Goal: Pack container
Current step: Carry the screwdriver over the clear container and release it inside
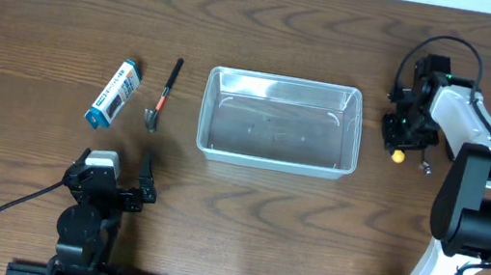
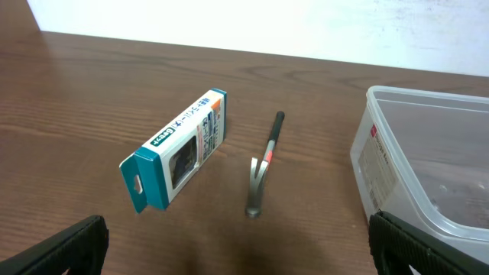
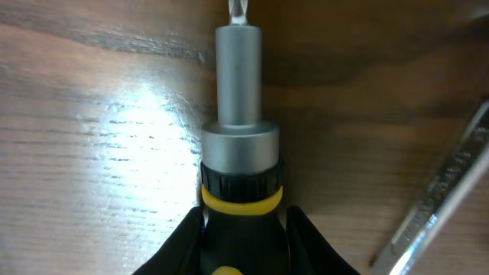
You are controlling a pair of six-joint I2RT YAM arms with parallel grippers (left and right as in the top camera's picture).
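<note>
The clear plastic container [image 1: 275, 163] stands empty at the table's middle; its left end shows in the left wrist view [image 2: 382, 156]. My right gripper [image 1: 404, 132] is to its right, shut on the handle of a black-and-yellow screwdriver [image 3: 239, 145], whose silver shaft points away just above the wood. My left gripper [image 1: 114, 169] is open and empty near the front left, its fingers at the sides of the left wrist view [image 2: 248, 252]. A small tool with a black-and-orange handle and a metal head [image 1: 164, 96] lies left of the container.
A blue-and-white box [image 1: 113, 93] lies left of the small tool and shows in the left wrist view [image 2: 179, 149]. A slim metal tool [image 3: 443, 198] lies on the wood just right of the screwdriver.
</note>
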